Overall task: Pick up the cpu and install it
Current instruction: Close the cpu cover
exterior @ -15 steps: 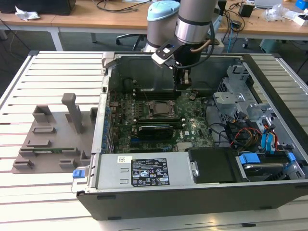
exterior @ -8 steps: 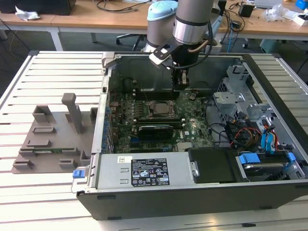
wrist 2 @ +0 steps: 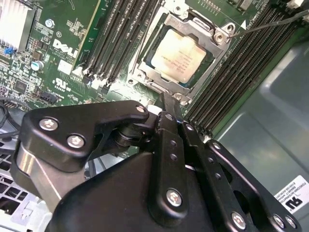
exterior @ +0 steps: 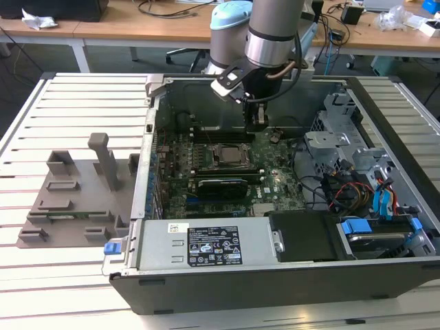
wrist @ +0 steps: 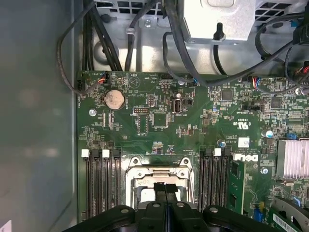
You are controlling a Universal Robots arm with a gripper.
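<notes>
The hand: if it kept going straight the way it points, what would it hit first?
Likely the socket frame around the cpu, or the cpu itself; the hand points down at them, but depth is unclear.

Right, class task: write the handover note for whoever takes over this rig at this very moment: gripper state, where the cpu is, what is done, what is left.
Gripper: shut, nothing in it, hanging over the motherboard close by the socket.
Cpu: lies flat inside the socket frame, silvery lid up, within the open computer case.
Done: by the look of it, the cpu is picked up and seated in the socket.
Left: possibly the latching. It is not clear whether the frame is clamped down over the cpu.
</notes>
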